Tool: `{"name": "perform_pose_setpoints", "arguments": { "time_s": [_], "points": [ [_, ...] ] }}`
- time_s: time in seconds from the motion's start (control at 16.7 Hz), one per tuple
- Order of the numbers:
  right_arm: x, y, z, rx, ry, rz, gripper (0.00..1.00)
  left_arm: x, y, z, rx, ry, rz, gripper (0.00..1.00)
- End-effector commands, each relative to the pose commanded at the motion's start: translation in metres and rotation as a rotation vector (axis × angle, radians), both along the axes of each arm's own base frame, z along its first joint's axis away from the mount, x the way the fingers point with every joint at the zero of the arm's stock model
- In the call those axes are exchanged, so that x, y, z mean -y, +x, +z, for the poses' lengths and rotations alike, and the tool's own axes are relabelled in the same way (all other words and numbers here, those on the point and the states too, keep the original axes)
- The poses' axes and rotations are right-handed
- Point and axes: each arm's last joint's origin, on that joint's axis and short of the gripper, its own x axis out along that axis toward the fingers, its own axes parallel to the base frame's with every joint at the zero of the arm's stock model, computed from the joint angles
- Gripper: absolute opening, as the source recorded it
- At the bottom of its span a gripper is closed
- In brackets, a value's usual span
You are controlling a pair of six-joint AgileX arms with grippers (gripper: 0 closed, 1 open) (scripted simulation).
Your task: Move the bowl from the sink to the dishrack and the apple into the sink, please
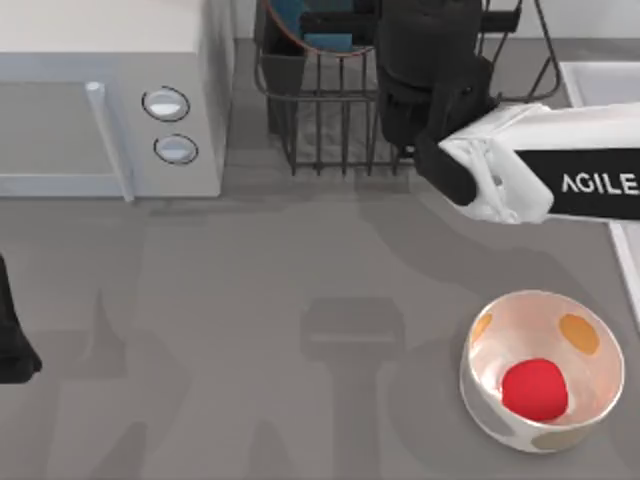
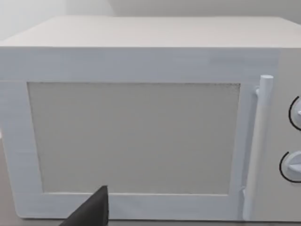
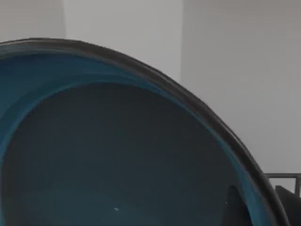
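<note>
So from the top view, the right arm [image 1: 540, 170] reaches in from the right with its black wrist end over the dishrack [image 1: 330, 110] at the back of the table, and the bowl [image 1: 300, 22] is held over the rack at the top edge, teal inside with the orange-red line along its rim. The right gripper [image 1: 425, 70] is a dark mass right beside the bowl, and it has the rim. The apple [image 1: 534, 388] is down at the front right, inside the white spotted bowl [image 1: 590, 400], well apart from the sink [image 1: 600, 80], which pokes in at the right edge. The left arm [image 1: 15, 340] is parked at the left edge. Left wrist view is just looking at the microwave [image 2: 141, 122] with a black fingertip [image 2: 94, 212] in the corner, so can't call its grip. Right wrist view is the bowl's [image 3: 117, 155] dark-teal inside up close with rack wire [image 3: 282, 176] at the corner. My read: bowl half is nearly done, apple half hasn't begun.
</note>
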Motion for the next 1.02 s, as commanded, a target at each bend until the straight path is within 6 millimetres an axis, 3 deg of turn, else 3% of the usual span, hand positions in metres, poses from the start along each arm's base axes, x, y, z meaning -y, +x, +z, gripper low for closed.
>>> {"name": "perform_pose_setpoints", "arguments": {
  "time_s": [0.48, 1.02],
  "points": [
    [0.0000, 0.0000, 0.0000, 0.000, 0.000, 0.000, 0.98, 0.0000, 0.0000, 0.0000, 0.000, 0.000, 0.000, 1.00],
    [-0.0011, -0.0007, 0.0002, 0.000, 0.000, 0.003, 1.00, 0.0000, 0.0000, 0.0000, 0.000, 0.000, 0.000, 1.00]
  ]
}}
